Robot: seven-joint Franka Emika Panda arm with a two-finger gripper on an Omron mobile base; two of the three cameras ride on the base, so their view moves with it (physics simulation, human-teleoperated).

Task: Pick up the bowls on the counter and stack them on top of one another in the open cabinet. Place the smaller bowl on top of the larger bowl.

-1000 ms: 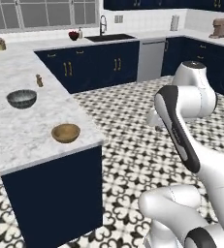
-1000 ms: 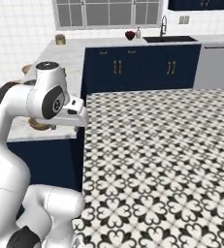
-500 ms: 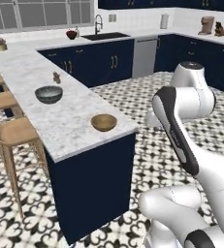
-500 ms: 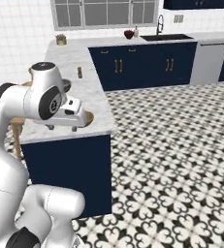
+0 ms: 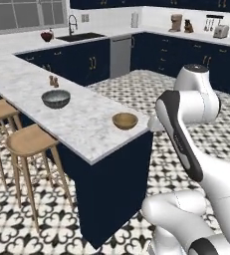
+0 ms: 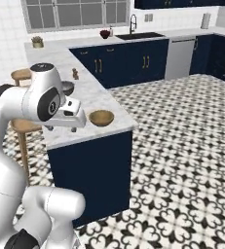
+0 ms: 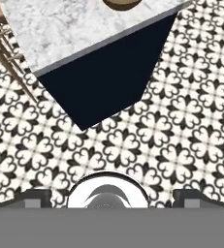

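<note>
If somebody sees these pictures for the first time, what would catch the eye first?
Probably the white robot arm in the foreground, then the marbled counter with its navy base. On it stand the small tan-brown bowl near the corner and the larger dark grey bowl farther back, above a bold black-and-white patterned floor.

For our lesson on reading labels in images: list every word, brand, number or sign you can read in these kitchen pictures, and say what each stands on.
None can be read: no text shows on the smaller bowl, the larger bowl, the counter or the far appliances.
</note>
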